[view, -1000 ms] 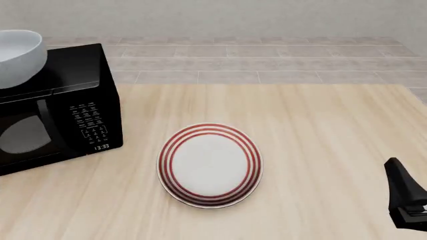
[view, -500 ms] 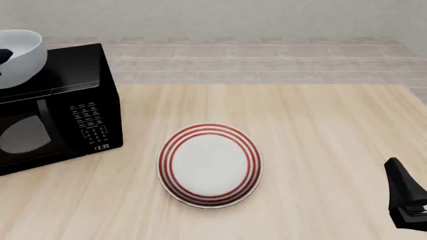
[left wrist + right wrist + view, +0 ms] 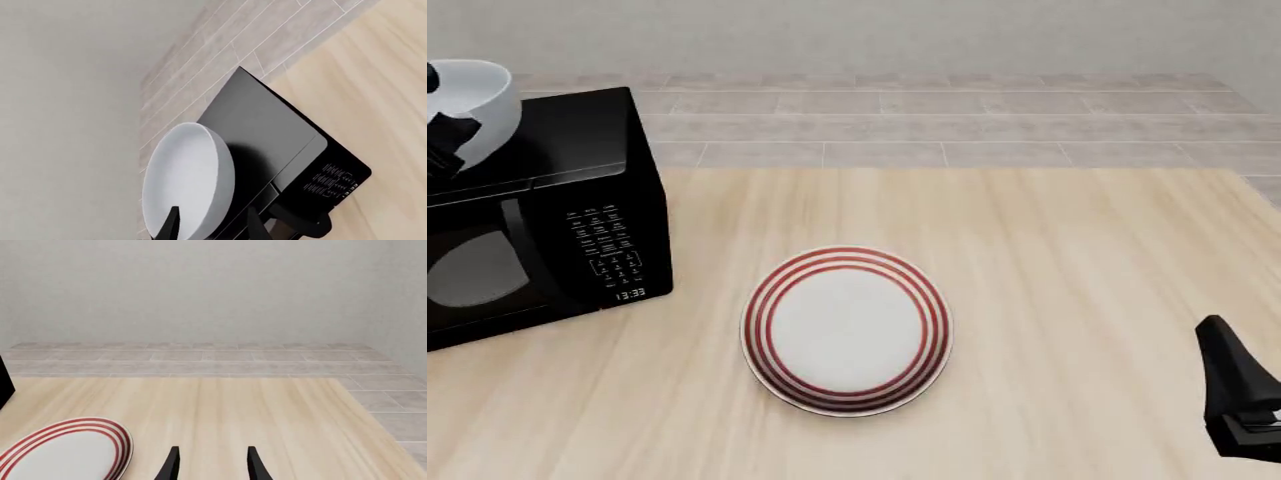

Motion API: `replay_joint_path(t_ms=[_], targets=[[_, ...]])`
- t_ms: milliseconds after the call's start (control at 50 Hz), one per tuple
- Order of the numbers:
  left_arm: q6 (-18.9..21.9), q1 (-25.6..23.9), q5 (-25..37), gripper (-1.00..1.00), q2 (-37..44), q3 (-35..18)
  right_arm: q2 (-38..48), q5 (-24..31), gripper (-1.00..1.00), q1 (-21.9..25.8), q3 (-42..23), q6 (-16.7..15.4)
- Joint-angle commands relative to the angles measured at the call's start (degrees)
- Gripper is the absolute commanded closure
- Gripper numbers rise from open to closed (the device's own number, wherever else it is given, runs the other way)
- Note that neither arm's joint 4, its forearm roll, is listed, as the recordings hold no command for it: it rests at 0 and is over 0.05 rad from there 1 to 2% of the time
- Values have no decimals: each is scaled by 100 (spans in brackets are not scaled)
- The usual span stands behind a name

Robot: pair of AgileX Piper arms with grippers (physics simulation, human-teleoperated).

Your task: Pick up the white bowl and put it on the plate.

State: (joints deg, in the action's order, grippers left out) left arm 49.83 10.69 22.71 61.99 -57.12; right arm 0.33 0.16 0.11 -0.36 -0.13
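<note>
Far left, the white bowl (image 3: 467, 105) sits atop the microwave (image 3: 547, 215), the left hand (image 3: 210, 225) spread around its rim, gripping nothing yet. The plate (image 3: 846, 330) lies mid-tabletop; the right hand (image 3: 210, 465) idles open, far off.

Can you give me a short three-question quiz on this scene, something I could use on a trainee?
1. True or false: the white bowl already sits on the plate.
2. What does the white bowl rest on? A) the wooden table B) the black microwave C) the tiled floor
3. Fill in: in the left wrist view, the left hand has its fingers spread on either side of the bowl's ____.

Key
1. False; the plate lies bare on the table, apart from the bowl.
2. B; the bowl is on top of the microwave, at the table's far left.
3. Rim; the right hand is low at the near right, open, holding nothing.
</note>
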Motion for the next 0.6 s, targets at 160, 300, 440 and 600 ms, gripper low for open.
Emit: replay_joint_path(t_ms=[160,300,440,600], targets=[[17,54,-148,-100,162,59,-1,0,-100,-1,0,0],[-21,135,-154,-100,257,-45,1,0,-100,1,0,0],[-39,212,-289,-100,398,-11,-1,0,-100,-1,0,-1],[-7,294,-409,-100,527,24,0,0,-100,-1,0,0]])
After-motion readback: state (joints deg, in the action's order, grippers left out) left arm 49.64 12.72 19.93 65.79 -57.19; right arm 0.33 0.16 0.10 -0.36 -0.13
